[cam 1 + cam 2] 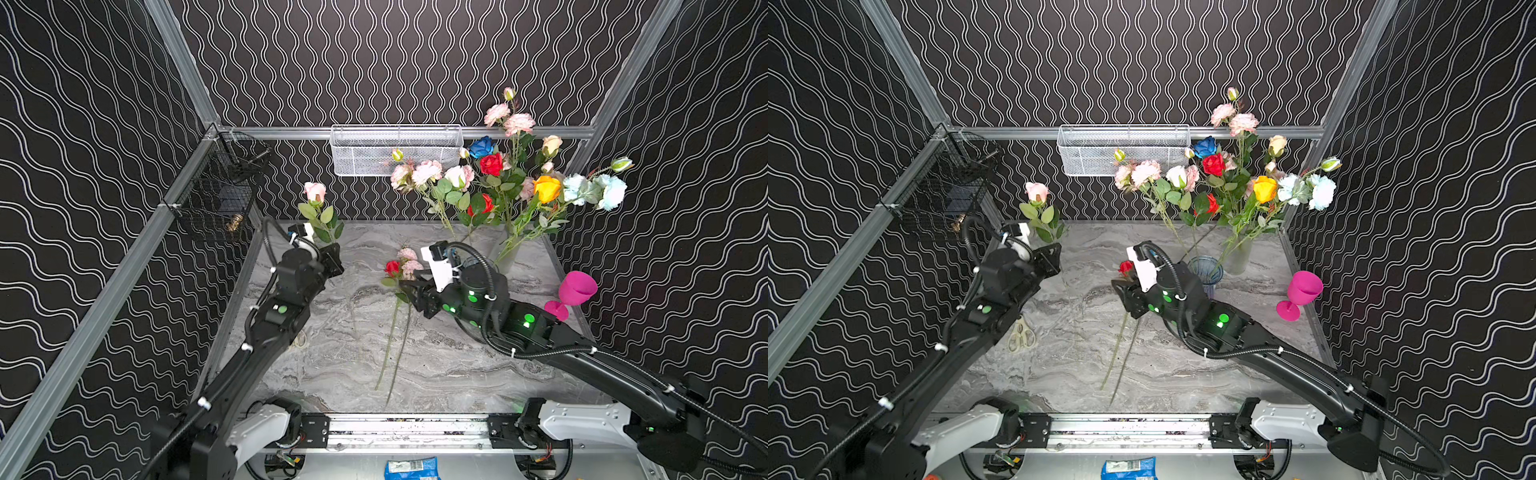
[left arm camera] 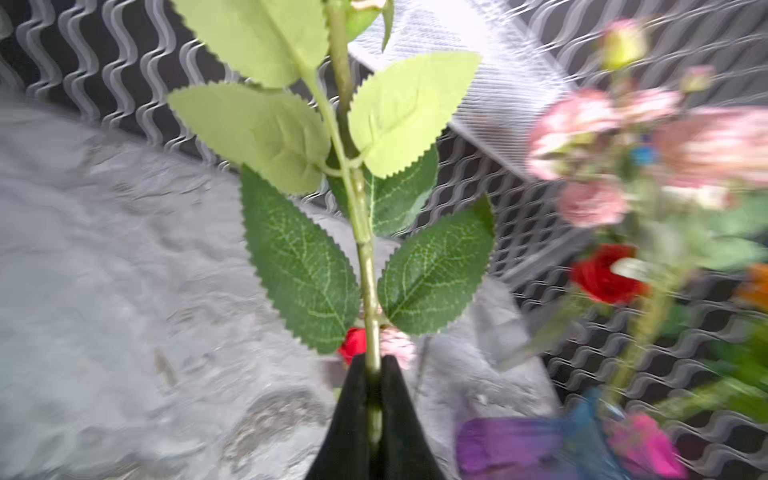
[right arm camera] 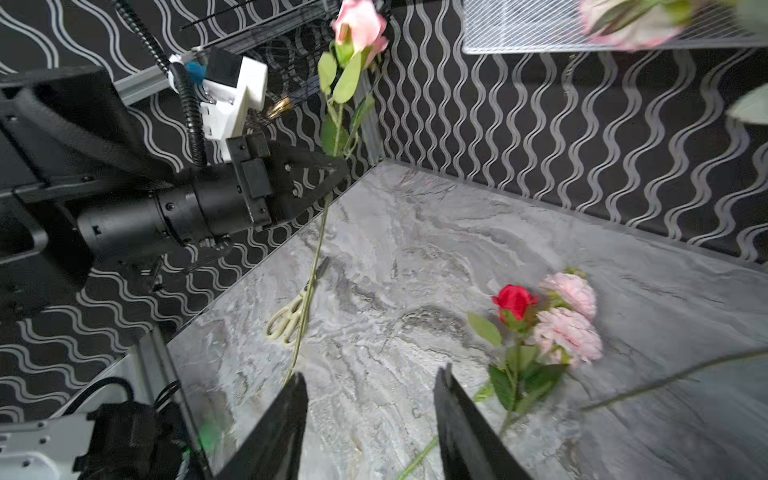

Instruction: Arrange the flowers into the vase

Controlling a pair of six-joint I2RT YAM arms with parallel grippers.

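Note:
My left gripper (image 2: 374,365) is shut on the green stem (image 2: 365,257) of a pink rose (image 1: 314,192), holding it upright over the table's back left; its long stem hangs down below the jaws. Many flowers (image 1: 491,164) stand in a frosted vase (image 1: 1239,257) and a blue glass vase (image 1: 1205,270) at the back right. A red rose (image 3: 515,301) and a pink spray (image 3: 569,328) lie on the table's middle. My right gripper (image 3: 372,372) hovers open high above them, with nothing between its fingers.
A pink goblet (image 1: 575,291) stands at the right edge. Scissors (image 1: 1021,336) lie under my left arm. A white mesh basket (image 1: 395,149) hangs on the back wall and a black wire basket (image 1: 216,187) on the left rail. A blue packet (image 1: 411,467) lies in front.

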